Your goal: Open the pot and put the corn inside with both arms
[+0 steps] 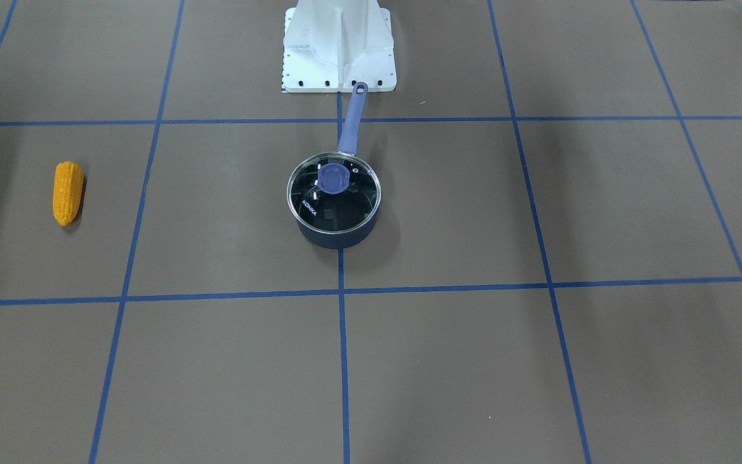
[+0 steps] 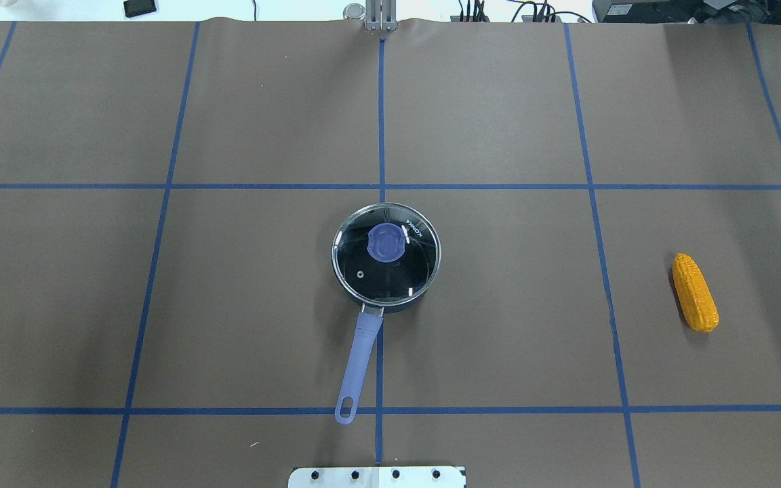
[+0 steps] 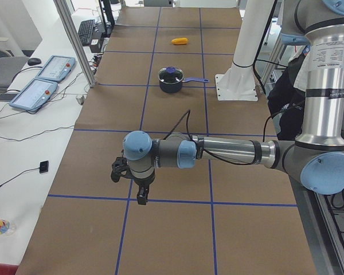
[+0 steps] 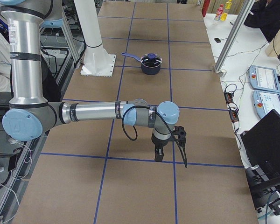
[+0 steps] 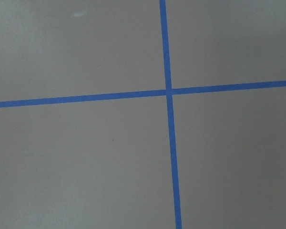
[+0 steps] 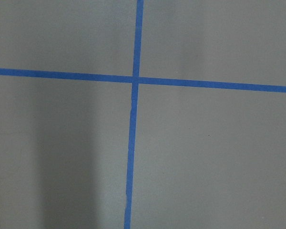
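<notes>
The dark navy pot (image 1: 337, 240) stands at the table's middle with its glass lid (image 1: 334, 200) on it, the blue knob (image 1: 333, 178) on top. Its periwinkle handle (image 1: 351, 122) points toward the robot base. It also shows in the overhead view (image 2: 390, 306). The orange-yellow corn (image 2: 695, 292) lies on the paper far to the robot's right, apart from the pot; it also shows in the front view (image 1: 67, 192). My left gripper (image 3: 129, 184) and right gripper (image 4: 170, 149) hang over the table's two ends, far from both. I cannot tell if they are open or shut.
Brown paper with blue tape grid lines (image 2: 382, 186) covers the table. The white robot base plate (image 1: 339, 48) sits just behind the handle's end. Both wrist views show only paper and a tape crossing (image 5: 168, 91). Control pendants (image 3: 43, 80) lie on a side bench.
</notes>
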`<state>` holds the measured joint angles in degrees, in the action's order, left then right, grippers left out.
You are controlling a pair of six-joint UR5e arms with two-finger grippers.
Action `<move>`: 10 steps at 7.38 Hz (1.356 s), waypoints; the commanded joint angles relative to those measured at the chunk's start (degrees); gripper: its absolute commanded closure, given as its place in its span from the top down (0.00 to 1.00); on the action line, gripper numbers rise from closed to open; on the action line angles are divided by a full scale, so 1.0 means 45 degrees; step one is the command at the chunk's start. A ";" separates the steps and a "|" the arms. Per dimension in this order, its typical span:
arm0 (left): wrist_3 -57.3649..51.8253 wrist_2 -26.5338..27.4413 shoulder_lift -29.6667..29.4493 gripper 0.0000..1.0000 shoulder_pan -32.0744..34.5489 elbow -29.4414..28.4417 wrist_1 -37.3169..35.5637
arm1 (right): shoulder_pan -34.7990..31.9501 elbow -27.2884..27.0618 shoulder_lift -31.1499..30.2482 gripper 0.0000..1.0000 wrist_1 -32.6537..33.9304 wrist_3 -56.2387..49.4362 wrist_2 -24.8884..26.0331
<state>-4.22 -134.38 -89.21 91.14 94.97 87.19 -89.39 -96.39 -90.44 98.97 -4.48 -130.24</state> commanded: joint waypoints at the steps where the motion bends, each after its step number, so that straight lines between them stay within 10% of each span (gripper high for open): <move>1: 0.0039 -0.0039 0.0040 0.99 0.0000 0.0337 -0.0019 | 0.0000 -0.0024 0.0000 1.00 0.0019 0.0000 -0.0004; 6: 0.0059 -0.0059 -0.0076 0.99 -0.0020 0.0847 0.0019 | 0.0019 -0.0727 0.0057 1.00 -0.0348 0.0019 0.0016; 10: 0.0155 -0.0039 -0.0801 0.99 -0.0020 0.0908 0.3137 | 0.0020 -0.0572 -0.0117 1.00 -0.6421 0.0156 -0.0179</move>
<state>-3.94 -134.44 -92.64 91.06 99.54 96.00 -89.30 -99.25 -90.60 75.98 -3.90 -130.51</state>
